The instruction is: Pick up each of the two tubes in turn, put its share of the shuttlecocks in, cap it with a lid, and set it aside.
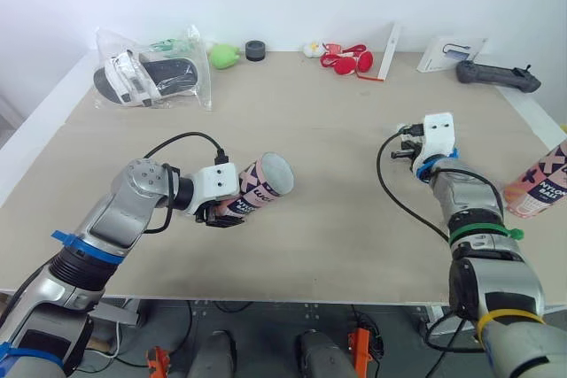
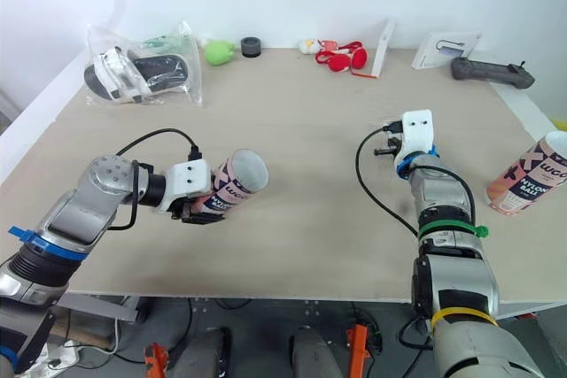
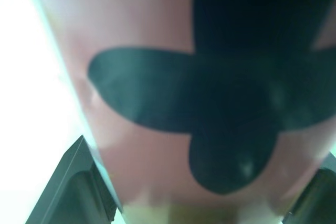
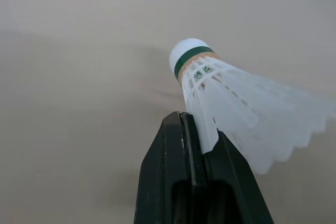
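Over the table's [image 1: 337,245] left-middle, the left gripper [image 1: 223,212] clamped a tube [image 1: 262,185], mouth tilted rightward, apparently to receive; the right gripper [image 4: 202,129] pinched a shuttlecock [image 4: 231,93] by its skirt, cork leading.

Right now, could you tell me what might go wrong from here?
The right gripper pinches the shuttlecock only by its skirt edge, so it may slip or twist entering the tube in the left gripper. The second tube sits at the right edge of the table beside the right arm; a swing could knock it off.
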Robot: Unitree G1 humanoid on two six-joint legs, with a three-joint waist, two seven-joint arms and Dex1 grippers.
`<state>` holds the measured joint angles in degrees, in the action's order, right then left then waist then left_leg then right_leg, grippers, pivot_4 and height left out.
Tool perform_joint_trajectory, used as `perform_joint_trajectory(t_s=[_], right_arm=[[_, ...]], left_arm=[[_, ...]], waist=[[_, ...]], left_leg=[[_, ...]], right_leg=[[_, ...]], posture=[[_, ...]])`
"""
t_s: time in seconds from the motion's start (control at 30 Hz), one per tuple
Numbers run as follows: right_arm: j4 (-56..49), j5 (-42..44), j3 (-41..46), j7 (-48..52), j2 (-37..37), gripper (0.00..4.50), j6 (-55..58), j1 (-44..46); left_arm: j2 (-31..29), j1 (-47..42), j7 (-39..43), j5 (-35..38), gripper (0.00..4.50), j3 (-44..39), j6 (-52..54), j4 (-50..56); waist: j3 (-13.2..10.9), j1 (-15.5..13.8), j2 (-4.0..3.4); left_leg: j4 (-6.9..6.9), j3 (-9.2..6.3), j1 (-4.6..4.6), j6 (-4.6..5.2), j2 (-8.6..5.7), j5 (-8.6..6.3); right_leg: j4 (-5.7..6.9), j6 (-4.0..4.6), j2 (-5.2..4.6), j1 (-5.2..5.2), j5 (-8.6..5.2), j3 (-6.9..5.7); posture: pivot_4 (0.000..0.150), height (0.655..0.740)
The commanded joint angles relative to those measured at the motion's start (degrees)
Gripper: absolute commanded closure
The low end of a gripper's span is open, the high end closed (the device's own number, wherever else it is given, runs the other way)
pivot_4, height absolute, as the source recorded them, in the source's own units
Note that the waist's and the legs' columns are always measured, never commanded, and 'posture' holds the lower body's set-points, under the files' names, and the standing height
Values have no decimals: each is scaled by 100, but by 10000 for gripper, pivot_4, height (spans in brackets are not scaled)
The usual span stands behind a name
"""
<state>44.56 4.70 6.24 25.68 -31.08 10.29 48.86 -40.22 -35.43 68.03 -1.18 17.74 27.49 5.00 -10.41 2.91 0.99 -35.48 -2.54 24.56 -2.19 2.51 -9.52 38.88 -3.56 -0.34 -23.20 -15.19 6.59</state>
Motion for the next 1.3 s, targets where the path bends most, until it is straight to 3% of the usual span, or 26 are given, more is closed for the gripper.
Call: perform_joint_trajectory(t_s=[0.03,0.2,0.37,1.0,1.17,1.27,1.3], right_arm=[[-2813,654,-541,2049,-572,44218,189,-432],[-5373,1542,-1061,3938,-1813,44218,1529,-645],[-6377,1641,-1557,4475,-2186,44218,2030,-289],[-6143,673,-2575,4414,-1201,44218,1688,518],[-6196,896,-2460,4586,-1022,27174,1827,712],[-6181,990,-2418,4684,-1024,14166,1870,836],[-6158,1007,-2408,4721,-1043,7574,1871,869]], left_arm=[[27,78,27,-2,14294,188,28,-17],[45,45,42,-12,14294,218,-19,-106],[125,7,24,-27,14294,260,-57,-194],[250,66,-62,-34,14294,256,-32,-157],[258,97,-86,-40,14294,248,-24,-123],[246,115,-97,-43,14294,240,-26,-116],[244,117,-101,-42,14294,239,-20,-110]], waist=[[-2,-18,-23],[-1,-43,-31],[3,-21,-26],[3,-50,-26],[3,-75,-25],[4,-78,-25],[3,-78,-25]], left_leg=[[1,-1,1,0,0,0],[-1,-11,7,-1,0,-1],[-4,-5,-9,-2,3,-2],[-17,-4,5,-3,2,2],[-19,-5,9,-4,2,2],[-18,-6,8,-4,3,2],[-18,-6,8,-4,3,2]], right_leg=[[0,-1,0,0,-1,0],[1,-1,0,1,-8,-12],[-1,28,-2,6,-15,-11],[2,7,-6,0,-2,-14],[3,5,-7,0,-2,-17],[3,5,-7,0,-2,-17],[3,5,-7,0,-2,-18]], posture=[[1500,7400],[1500,7400],[1500,7400],[1500,7400],[1500,7400],[1500,7400],[1500,7400]])
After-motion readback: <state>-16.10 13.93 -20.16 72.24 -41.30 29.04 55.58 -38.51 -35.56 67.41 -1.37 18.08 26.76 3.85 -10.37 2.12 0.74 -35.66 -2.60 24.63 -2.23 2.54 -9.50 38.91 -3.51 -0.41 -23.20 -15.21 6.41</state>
